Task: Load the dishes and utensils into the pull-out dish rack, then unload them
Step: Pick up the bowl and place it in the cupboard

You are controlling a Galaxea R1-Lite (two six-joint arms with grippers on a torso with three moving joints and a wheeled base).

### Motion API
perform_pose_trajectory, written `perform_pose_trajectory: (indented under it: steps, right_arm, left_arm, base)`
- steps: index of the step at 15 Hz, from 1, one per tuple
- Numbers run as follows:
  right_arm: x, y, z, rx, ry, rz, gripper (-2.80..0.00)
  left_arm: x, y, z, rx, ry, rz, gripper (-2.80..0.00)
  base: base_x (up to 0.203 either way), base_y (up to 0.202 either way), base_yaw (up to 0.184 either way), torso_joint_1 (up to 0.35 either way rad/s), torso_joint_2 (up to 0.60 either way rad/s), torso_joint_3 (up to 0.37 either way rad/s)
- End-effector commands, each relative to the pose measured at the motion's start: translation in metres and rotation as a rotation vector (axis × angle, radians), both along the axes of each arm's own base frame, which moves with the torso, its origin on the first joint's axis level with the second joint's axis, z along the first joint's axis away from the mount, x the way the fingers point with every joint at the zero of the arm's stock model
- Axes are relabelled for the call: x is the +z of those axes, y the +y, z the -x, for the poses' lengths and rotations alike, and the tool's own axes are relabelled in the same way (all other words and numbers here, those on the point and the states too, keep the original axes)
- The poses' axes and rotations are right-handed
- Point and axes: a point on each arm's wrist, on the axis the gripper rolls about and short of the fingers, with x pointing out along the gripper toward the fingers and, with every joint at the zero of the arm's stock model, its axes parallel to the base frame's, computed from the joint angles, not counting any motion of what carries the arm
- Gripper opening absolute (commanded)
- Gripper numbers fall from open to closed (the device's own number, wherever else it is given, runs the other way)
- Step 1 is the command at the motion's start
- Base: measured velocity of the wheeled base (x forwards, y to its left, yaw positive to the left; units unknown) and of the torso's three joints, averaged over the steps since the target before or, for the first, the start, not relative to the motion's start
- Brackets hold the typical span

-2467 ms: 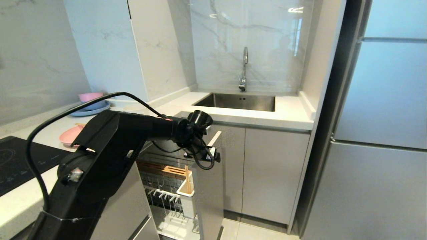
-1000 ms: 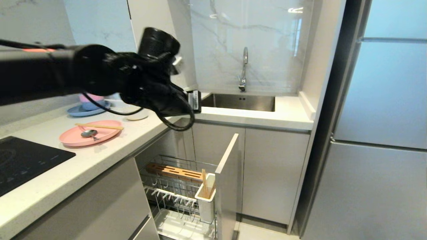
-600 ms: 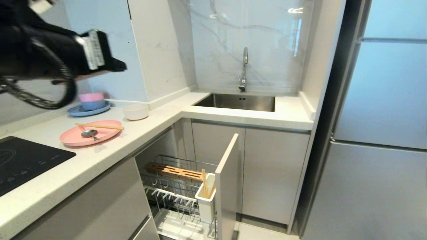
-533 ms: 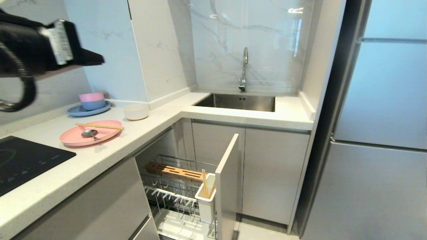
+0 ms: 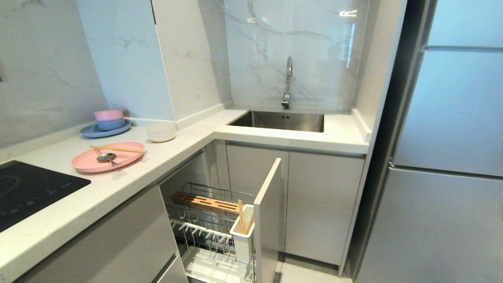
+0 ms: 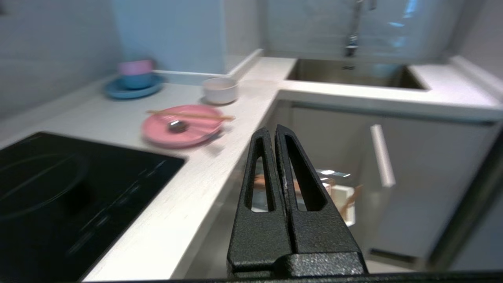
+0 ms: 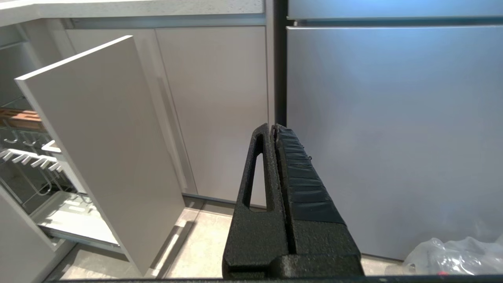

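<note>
Chrome wire makes up the pull-out dish rack [image 5: 204, 220], which is drawn out from under the countertop [image 5: 118, 184], its narrow grey front panel [image 5: 267, 220] standing clear of the wider cabinet doors [image 5: 322, 204]. A brown slotted wooden strip [image 5: 204, 202] is seen across the rack, and a white utensil cup [image 5: 242, 236] is set against the front panel with wooden sticks standing in it. On the countertop a pink plate [image 5: 108, 159] is laid beside the black hob [image 5: 27, 192]; a pair of chopsticks [image 5: 118, 149] is rested across it and a metal spoon [image 5: 105, 157] lies in it. A white bowl [image 5: 160, 131] is placed just behind the plate, apart from it. Neither arm is shown in the head view. The left gripper [image 6: 275, 131] is held above the countertop edge, fingers pressed together with nothing between them. The right gripper [image 7: 274, 129] is held low before the refrigerator [image 7: 393, 137], likewise clenched and empty.
</note>
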Motion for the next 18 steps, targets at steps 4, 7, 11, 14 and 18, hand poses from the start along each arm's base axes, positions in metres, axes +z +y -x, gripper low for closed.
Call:
perform_pose_trajectory:
  steps: [4,7,11,14,18]
  right_arm:
    - [0.0,0.0,0.0,0.0,0.002,0.0,-2.8]
    - [0.0,0.0,0.0,0.0,0.002,0.0,-2.8]
    - [0.0,0.0,0.0,0.0,0.002,0.0,-2.8]
    - [0.0,0.0,0.0,0.0,0.002,0.0,-2.8]
    - [0.0,0.0,0.0,0.0,0.002,0.0,-2.8]
  left_arm:
    - [-0.09,-0.006,0.042,0.109,-0.016,-0.041,-2.8]
    - [-0.107,-0.006,0.05,0.031,-0.038,-0.019,-2.8]
    - [-0.168,-0.004,0.037,-0.015,-0.038,-0.02,-2.8]
    - [-0.21,-0.004,0.007,-0.027,-0.037,-0.036,-2.8]
    - [-0.245,-0.005,-0.007,-0.087,0.042,-0.095,-2.8]
  base:
    - [0.0,0.0,0.0,0.0,0.0,0.0]
    - [0.0,0.0,0.0,0.0,0.0,0.0]
    - [0.0,0.0,0.0,0.0,0.0,0.0]
    - [0.0,0.0,0.0,0.0,0.0,0.0]
    - [0.0,0.0,0.0,0.0,0.0,0.0]
